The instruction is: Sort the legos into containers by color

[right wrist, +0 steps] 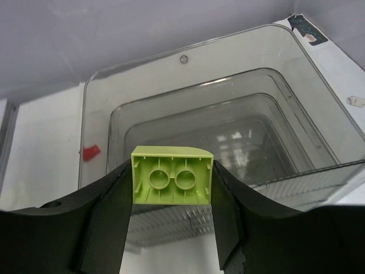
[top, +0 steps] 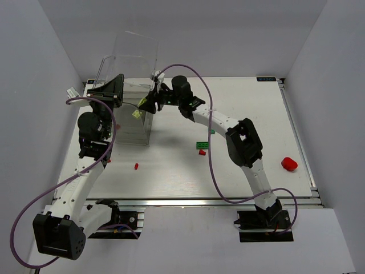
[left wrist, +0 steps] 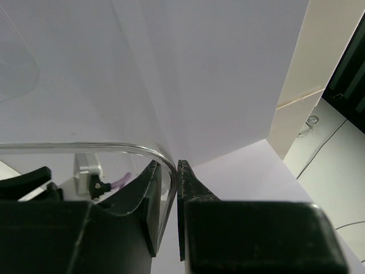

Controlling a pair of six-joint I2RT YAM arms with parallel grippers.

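The clear bin (top: 130, 68) stands at the table's back left. My left gripper (top: 116, 87) is shut on its raised lid; in the left wrist view the jaws (left wrist: 170, 174) pinch the curved clear rim (left wrist: 145, 148). My right gripper (top: 146, 105) is shut on a yellow-green brick (top: 137, 114) and holds it over the bin's near side. In the right wrist view the brick (right wrist: 172, 177) sits between my fingers (right wrist: 108, 205), underside facing the camera, above the bin's compartments (right wrist: 239, 137). A red brick (top: 136, 166), a dark green brick (top: 202, 144) and another red brick (top: 202, 152) lie on the table.
A larger red piece (top: 289, 164) lies at the right of the table. A small green piece (top: 212, 132) lies beside my right arm. White walls enclose the table on three sides. A red brick (right wrist: 90, 152) shows beside the bin in the right wrist view.
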